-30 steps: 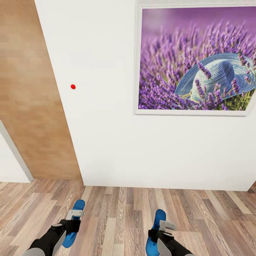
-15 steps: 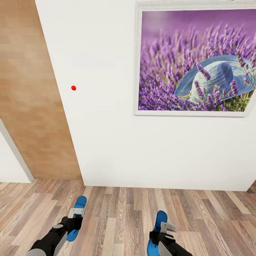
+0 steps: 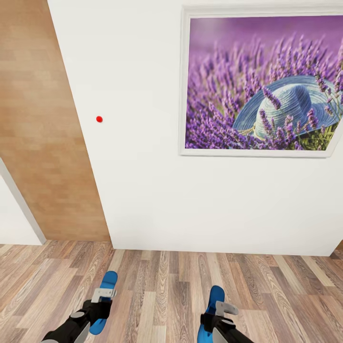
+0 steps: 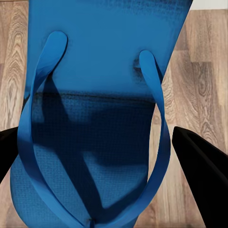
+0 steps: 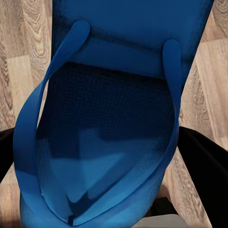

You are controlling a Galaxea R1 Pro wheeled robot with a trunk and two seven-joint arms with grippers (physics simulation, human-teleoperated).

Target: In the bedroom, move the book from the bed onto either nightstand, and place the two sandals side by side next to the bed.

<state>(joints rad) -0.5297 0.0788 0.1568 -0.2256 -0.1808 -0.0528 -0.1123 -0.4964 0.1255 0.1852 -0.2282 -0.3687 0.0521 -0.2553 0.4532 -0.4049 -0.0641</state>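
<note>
Gripping a sandal (image 3: pixel 105 295) (image 3: pixel 213 309) each, both tools (image 3: pixel 102 296) (image 3: pixel 221 310) sit lower than before.

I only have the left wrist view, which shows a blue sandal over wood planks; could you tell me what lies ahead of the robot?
Observer: A white wall stands straight ahead, with a framed lavender picture hanging on it.
Operator: Thank you. Is the right arm carrying anything?
Observer: Yes, the right gripper holds the other blue sandal, its strap up.
Operator: Is there a way past that wall?
Observer: To the left, a wood-panelled surface adjoins the wall; whether it opens I cannot tell.
Operator: And how are both sandals pointed?
Observer: In the head view, the left sandal sticks forward beyond the left gripper, and the right one likewise.
</note>
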